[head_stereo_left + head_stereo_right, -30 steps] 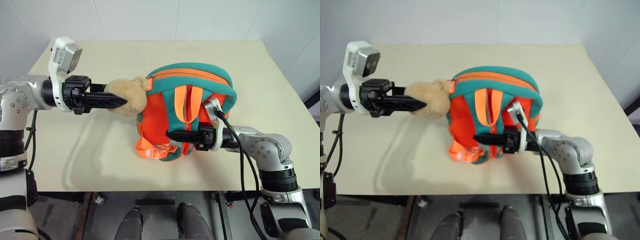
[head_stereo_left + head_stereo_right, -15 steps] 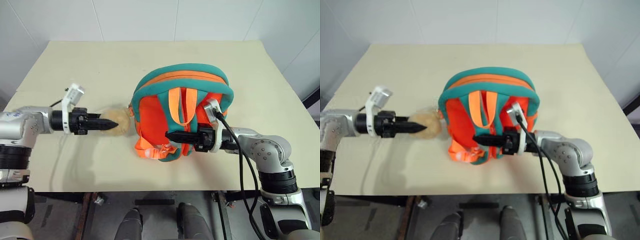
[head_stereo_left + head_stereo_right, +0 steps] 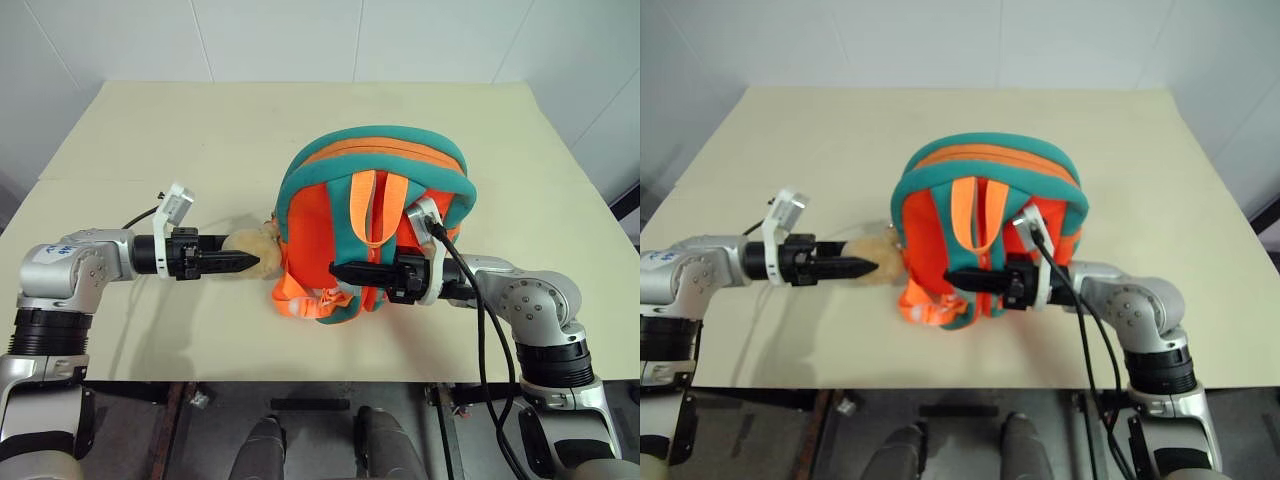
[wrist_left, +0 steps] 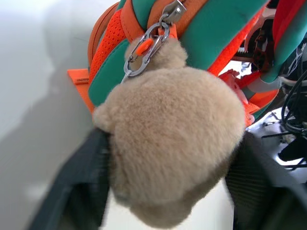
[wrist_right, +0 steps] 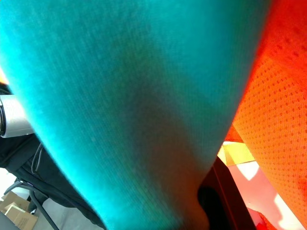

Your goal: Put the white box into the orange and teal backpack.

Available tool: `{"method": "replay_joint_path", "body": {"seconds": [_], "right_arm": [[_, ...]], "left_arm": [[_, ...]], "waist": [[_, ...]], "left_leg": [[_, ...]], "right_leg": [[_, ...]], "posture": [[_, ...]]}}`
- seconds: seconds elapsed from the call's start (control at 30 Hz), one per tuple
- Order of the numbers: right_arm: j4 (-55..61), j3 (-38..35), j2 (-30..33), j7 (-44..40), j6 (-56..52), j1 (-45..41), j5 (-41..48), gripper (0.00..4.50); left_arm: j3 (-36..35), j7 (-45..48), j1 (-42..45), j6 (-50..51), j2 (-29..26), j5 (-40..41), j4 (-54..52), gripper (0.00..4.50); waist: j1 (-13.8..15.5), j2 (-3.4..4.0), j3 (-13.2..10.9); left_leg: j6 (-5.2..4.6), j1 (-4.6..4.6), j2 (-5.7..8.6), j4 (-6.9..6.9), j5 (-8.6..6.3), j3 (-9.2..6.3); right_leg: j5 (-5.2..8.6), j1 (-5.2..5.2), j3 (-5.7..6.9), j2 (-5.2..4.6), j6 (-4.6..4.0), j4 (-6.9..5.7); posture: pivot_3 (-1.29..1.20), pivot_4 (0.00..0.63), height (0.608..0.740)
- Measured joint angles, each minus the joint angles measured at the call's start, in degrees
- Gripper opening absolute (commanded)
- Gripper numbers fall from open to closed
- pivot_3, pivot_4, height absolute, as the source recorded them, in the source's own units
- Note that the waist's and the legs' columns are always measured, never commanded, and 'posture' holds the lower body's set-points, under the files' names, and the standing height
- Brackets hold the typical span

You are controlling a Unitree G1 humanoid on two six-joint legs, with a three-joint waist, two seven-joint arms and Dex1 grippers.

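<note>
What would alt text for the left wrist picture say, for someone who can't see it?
A tan plush toy hangs by a metal clip from an orange and teal backpack, sitting between the two dark fingers of the robot's left pincer, above a pale table.

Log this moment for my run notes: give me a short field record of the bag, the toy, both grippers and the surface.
backpack: orange and teal backpack, upright on the table, straps facing the camera
plush toy: tan plush toy, clipped to the backpack by a metal ring
left gripper: left gripper, fingers either side of the plush toy
right gripper: right gripper, shut on a teal strap
white box: not visible
</note>
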State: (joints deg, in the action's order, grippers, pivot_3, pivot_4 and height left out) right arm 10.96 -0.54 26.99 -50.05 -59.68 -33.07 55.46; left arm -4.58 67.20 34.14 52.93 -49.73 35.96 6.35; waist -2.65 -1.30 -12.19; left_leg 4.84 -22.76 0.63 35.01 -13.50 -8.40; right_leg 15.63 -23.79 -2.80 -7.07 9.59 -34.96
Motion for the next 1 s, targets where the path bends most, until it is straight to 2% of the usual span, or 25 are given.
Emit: {"method": "replay_joint_path", "body": {"seconds": [0.03, 0.13, 0.2, 0.33, 0.53, 0.67, 0.83, 1.0], "right_arm": [[0.58, 0.05, 0.52, -0.27, 1.22, 0.01, -0.95, 1.43], [3.82, 0.90, 5.00, -2.30, 6.12, 0.18, -5.70, 2.46], [5.71, 1.91, 8.52, -4.67, 9.67, 1.35, -9.25, 3.09], [6.90, 2.17, 9.98, -6.96, 13.93, 3.13, -11.75, 4.38], [7.41, -0.32, 15.70, -9.35, 21.56, 5.90, -16.56, 4.45], [6.96, -4.11, 19.38, -10.60, 28.34, 12.33, -20.87, 4.45], [5.85, -13.39, 23.16, -11.42, 36.27, 21.83, -24.16, 4.45], [3.82, -22.52, 27.58, -14.64, 39.46, 26.66, -24.88, 4.45]], "left_arm": [[-1.81, 0.55, -2.00, -0.03, -1.70, 0.55, -2.20, 4.50], [-6.36, 2.54, -6.85, -1.23, -6.16, 2.00, -7.89, 4.50], [-8.63, 2.41, -9.29, -4.94, -6.67, 1.66, -10.26, 4.50], [-10.15, 2.33, -13.02, -9.00, -6.63, 1.61, -11.25, 4.50], [-11.87, 1.69, -14.69, -16.17, -5.94, 0.67, -11.38, 4.50], [-12.84, 1.22, -14.64, -20.89, -3.97, 0.45, -9.99, 4.50], [-13.89, 1.26, -14.39, -28.26, -1.45, -1.00, -4.44, 4.50], [-13.25, 2.37, -13.81, -31.04, -0.66, -1.36, -3.08, 4.50]], "waist": [[-0.18, 0.00, 0.00], [-0.15, 0.01, 0.00], [0.30, 0.01, 0.00], [0.97, 0.01, -0.01], [1.24, 0.01, 0.00], [1.29, 0.01, 0.00], [1.26, 0.01, 0.00], [1.21, 0.01, 0.00]], "left_leg": [[0.01, -0.02, -0.01, -0.03, -0.01, 0.01], [0.02, -0.06, -0.03, -0.08, -0.05, 0.03], [0.02, -0.06, -0.06, -0.08, -0.07, 0.06], [0.02, -0.07, -0.09, -0.03, -0.07, 0.13], [-0.02, -0.07, -0.09, -0.04, -0.10, 0.18], [-0.07, -0.07, -0.11, -0.05, -0.15, 0.22], [-0.08, -0.06, -0.10, 0.00, -0.17, 0.31], [-0.09, 0.09, -0.16, 0.03, -0.17, 0.39]], "right_leg": [[0.00, -0.04, 0.00, 0.00, -0.01, 0.03], [0.03, -0.08, 0.02, 0.00, -0.04, 0.12], [0.03, -0.06, 0.04, 0.01, -0.04, 0.19], [0.02, -0.03, 0.03, 0.02, -0.07, 0.29], [0.00, 0.05, 0.04, 0.02, -0.06, 0.48], [0.00, 0.08, 0.04, 0.02, -0.05, 0.53], [-0.04, 0.12, 0.00, 0.02, -0.01, 0.59], [-0.06, 0.28, -0.06, 0.07, -0.03, 0.63]], "posture": [[0.00, 0.150, 0.740], [0.00, 0.150, 0.740], [0.00, 0.150, 0.740], [0.00, 0.150, 0.740], [0.00, 0.150, 0.740], [0.00, 0.150, 0.740], [0.00, 0.150, 0.740], [0.00, 0.150, 0.740]]}}
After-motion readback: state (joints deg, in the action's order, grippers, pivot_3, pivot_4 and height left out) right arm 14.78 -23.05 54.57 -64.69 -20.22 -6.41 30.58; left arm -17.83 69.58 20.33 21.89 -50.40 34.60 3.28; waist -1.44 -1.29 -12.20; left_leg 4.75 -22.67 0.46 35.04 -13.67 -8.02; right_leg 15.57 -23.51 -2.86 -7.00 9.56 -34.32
